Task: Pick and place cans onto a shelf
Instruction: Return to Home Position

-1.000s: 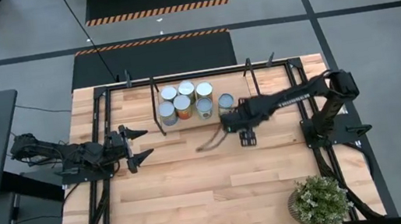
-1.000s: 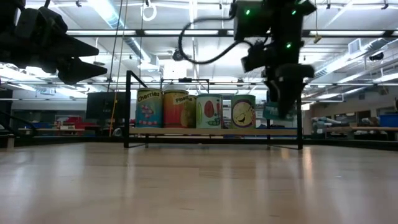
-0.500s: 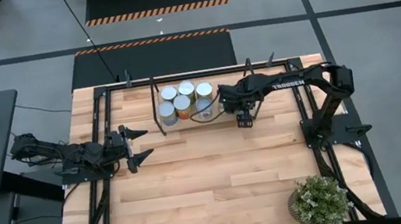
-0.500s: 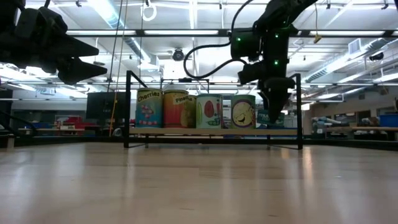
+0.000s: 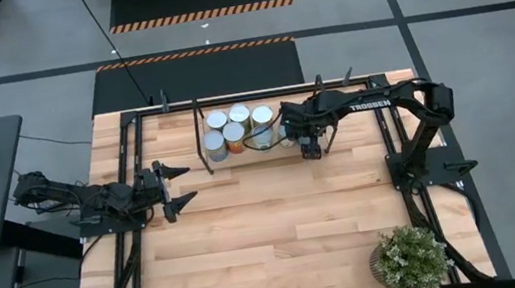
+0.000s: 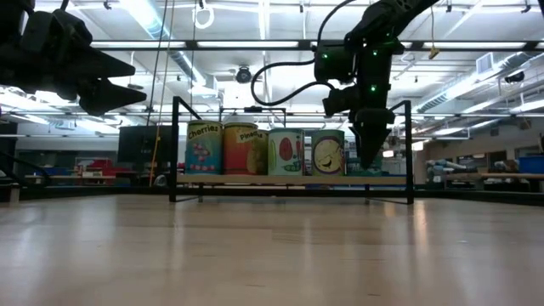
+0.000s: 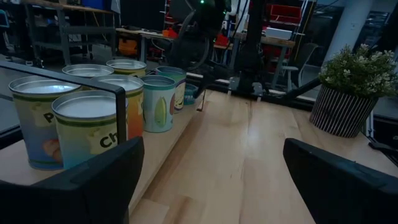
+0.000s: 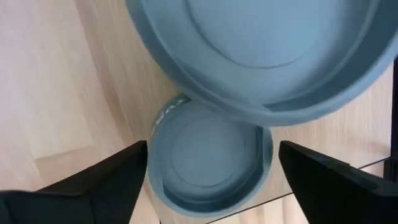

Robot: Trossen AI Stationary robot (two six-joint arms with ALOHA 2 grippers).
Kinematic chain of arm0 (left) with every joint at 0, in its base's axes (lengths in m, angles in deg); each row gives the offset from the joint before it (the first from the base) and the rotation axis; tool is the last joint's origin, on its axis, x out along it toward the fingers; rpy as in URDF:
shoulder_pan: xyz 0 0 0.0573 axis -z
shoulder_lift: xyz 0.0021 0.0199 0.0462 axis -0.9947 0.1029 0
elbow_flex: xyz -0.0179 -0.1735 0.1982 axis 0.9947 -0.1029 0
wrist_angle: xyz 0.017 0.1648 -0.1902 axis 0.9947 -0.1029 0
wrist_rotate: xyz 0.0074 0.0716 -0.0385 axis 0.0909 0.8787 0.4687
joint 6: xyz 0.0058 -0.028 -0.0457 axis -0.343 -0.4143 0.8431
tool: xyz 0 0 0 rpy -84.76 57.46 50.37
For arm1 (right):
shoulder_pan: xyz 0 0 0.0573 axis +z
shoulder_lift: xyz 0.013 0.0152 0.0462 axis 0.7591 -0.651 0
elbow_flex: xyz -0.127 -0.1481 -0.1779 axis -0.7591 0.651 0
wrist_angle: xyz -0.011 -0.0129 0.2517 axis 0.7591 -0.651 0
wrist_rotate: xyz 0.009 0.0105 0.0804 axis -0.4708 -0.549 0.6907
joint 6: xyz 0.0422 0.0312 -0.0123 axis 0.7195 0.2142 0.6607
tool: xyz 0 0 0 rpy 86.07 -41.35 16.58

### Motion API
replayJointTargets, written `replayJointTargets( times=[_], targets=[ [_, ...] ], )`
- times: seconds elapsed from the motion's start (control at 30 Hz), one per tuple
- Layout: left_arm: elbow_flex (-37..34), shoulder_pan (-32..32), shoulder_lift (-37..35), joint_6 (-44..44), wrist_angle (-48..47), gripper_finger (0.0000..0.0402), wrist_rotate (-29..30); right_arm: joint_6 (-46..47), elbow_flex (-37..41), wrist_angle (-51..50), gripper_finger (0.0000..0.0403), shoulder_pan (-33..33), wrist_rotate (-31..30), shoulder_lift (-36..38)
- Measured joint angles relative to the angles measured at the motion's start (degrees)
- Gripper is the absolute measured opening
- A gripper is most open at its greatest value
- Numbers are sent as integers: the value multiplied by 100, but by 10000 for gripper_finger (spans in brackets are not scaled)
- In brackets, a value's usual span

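**A:** anyone seeing where the right gripper (image 5: pixel 311 149) is hanging? Is it carrying anything?

**B:** it's hovering over the 3 o'clock end of the shelf (image 6: pixel 255 180), pointing straight down. In its own wrist view its fingers (image 8: pixel 93 186) are spreading wide. A low bluish tin (image 8: pixel 208 162) is sitting down between them, with the top of a nearer tin (image 8: pixel 280 50) just beside it. It isn't clamping anything as far as I'm seeing, though I can't tell if a finger is brushing that low tin.

**A:** and the cans (image 5: pixel 239 114)?

**B:** all bunching together on the shelf, which is standing at 12 o'clock on the table (image 5: pixel 270 233). They're standing upright and crowding the shelf's 9 o'clock half and middle, with four labels showing in the low view.

**A:** left gripper (image 5: pixel 182 184)?

**B:** it's waiting at the table's 9 o'clock side, well apart from the shelf, with its jaws gaping wide and holding nothing. A plant (image 5: pixel 412 259) is sitting at the 5 o'clock corner.
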Motion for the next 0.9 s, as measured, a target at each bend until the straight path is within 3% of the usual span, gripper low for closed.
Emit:
replayJointTargets(
  times=[0.33,0.5,0.67,0.9],
  targets=[
    [0,0,1,-1,0,392,0,259,-397,-525,387,148,-137,25],
    [0,0,2,-4,0,392,0,312,-509,-525,384,390,-473,450],
    [0,0,0,-2,0,392,1,297,-109,63,384,571,-807,1192],
    [0,0,2,-2,0,392,0,186,1194,1596,384,455,-818,2549]
  ],
)
